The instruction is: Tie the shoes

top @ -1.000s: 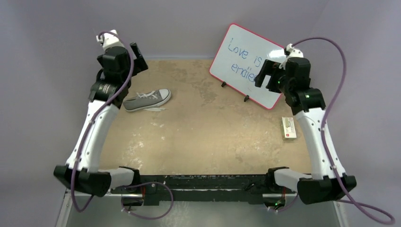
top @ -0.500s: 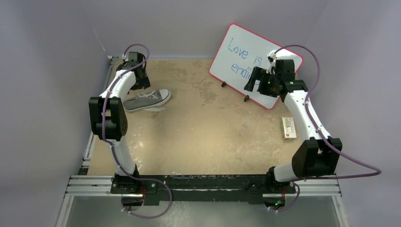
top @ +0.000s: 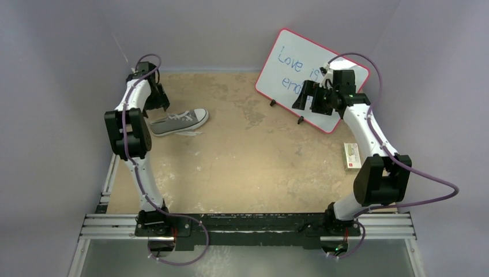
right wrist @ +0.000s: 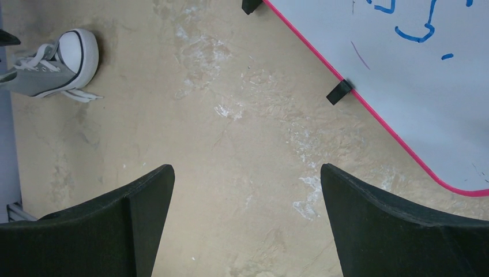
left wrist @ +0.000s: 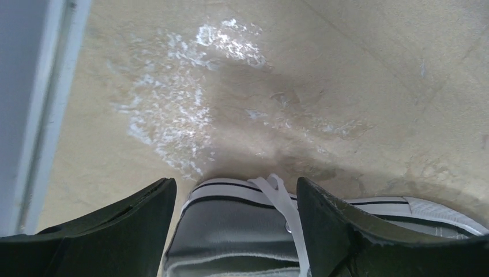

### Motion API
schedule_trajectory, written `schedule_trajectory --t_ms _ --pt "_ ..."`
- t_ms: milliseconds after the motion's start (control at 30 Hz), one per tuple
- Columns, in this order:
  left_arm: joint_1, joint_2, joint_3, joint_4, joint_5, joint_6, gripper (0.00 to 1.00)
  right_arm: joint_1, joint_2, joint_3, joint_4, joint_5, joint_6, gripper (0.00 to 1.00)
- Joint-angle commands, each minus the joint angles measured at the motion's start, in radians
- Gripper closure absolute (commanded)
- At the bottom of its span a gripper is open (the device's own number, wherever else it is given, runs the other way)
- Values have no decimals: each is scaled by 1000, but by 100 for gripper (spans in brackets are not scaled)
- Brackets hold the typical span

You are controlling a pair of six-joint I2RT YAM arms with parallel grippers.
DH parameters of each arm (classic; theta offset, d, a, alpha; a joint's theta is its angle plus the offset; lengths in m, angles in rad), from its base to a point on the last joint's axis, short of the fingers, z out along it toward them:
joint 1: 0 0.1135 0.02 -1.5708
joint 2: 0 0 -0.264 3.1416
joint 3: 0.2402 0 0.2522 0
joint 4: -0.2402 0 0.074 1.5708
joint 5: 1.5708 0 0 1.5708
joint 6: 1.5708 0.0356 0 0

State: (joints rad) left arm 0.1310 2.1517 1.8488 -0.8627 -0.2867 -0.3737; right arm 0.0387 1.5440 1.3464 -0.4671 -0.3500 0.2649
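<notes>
A small grey sneaker [top: 179, 122] with white laces, white sole and toe cap lies on the tan table at the back left, toe pointing right. My left gripper [top: 157, 99] hangs over its heel end. In the left wrist view the grey heel [left wrist: 230, 234] lies between the two black fingers, with a white lace [left wrist: 286, 208] running beside the right finger; the left gripper [left wrist: 236, 193] is open. My right gripper [top: 304, 95] hovers open in front of the whiteboard. Its wrist view shows bare table between the fingers of the right gripper [right wrist: 247, 176] and the sneaker [right wrist: 55, 66] far off at top left.
A white board [top: 308, 78] with a pink rim and blue writing stands propped at the back right, its black feet on the table. A small white box [top: 352, 156] lies near the right edge. A metal rail [top: 109, 179] runs along the left side.
Both arms have stretched forward and come down from a raised pose. The left gripper has dropped to the sneaker's heel. The right gripper has shifted left in front of the board.
</notes>
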Motion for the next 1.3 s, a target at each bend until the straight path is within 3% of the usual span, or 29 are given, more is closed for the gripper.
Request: schedule_trajectory --t_ms 0,200,367,500,600,700,967,1100,1267 --pt "70 28 23 -48 276 0 26 -5 -19 52 36 -60 -22 1" --pt "76 -145 -272 111 551 -170 31 -5 -41 53 38 -86 -11 1" --pt "42 -338 -509 243 681 -314 30 -4 -71 27 43 -105 2 1" --pt "-109 -448 -656 334 726 -434 29 1 -96 -11 49 -117 11 1" --pt "-266 -507 -767 521 757 -583 29 11 -103 -36 47 -145 15 1" --pt "-338 -572 -766 467 607 -558 29 66 -92 -51 41 -175 -19 1" --pt "-261 -648 -639 222 431 -295 24 309 102 91 24 -42 -169 2" --pt "-184 -665 -682 296 481 -359 22 348 225 208 76 -107 -221 3" --pt "-151 -636 -686 339 490 -487 23 380 344 263 277 -180 -363 1"
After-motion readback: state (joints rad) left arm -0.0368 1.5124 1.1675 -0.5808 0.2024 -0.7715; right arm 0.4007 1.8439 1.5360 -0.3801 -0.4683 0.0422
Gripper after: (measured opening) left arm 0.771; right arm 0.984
